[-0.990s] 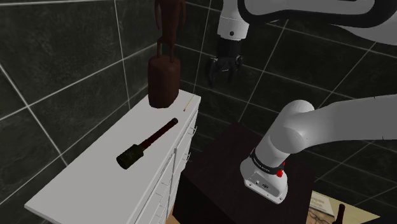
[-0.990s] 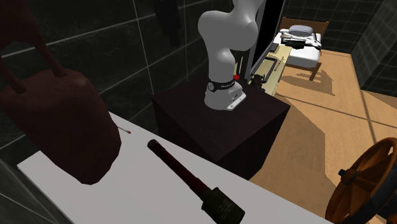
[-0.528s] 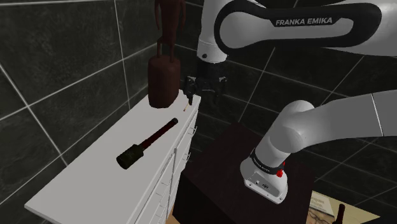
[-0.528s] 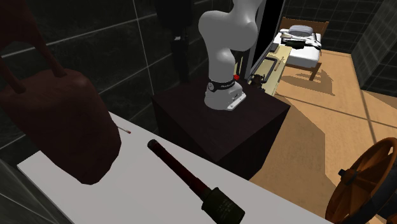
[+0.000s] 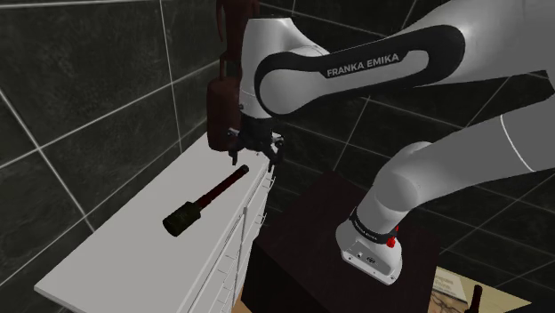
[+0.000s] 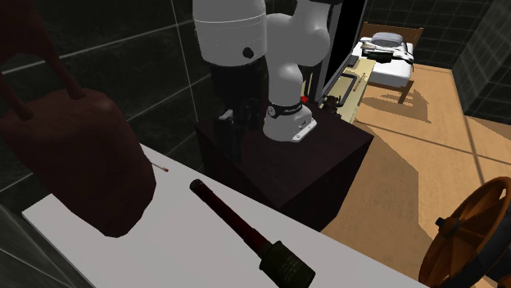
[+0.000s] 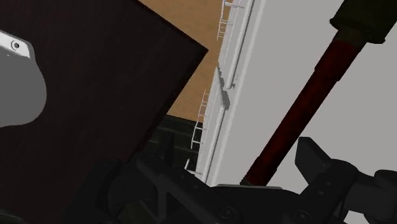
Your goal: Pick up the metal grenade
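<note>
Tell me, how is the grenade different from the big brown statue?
The grenade lies flat; the statue stands upright. The grenade is thin, with a dark red handle and greenish head; the statue is bulky and all brown. Both rest on the white cabinet top.

Shoulder cam high behind the stand [image 5: 302, 233], second cam low across the counter [image 6: 156, 245] facing the gripper [image 5: 254, 158], wrist cam tight beneath it; all share the grenade [image 5: 209, 197].

Brown statue [image 6: 82, 164] on white dresser [image 6: 164, 245]
</note>
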You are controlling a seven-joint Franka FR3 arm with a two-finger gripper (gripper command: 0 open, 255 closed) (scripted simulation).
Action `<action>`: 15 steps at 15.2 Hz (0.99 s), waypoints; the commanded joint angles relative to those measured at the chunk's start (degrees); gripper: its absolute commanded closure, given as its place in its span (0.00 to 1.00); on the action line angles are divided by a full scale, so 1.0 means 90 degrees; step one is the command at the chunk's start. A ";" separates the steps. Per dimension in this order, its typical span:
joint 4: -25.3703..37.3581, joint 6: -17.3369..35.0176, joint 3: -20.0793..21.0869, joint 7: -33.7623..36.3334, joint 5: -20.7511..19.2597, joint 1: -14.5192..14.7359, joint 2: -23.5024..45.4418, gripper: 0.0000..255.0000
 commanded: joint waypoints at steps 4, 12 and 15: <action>0.0471 0.1146 0.1192 0.2064 -0.0331 -0.0821 0.1396 0.00; 0.0888 0.2283 0.2193 0.4499 -0.1974 -0.1722 0.3229 0.00; 0.0814 0.2573 0.2207 0.4807 -0.2406 -0.1744 0.3589 0.00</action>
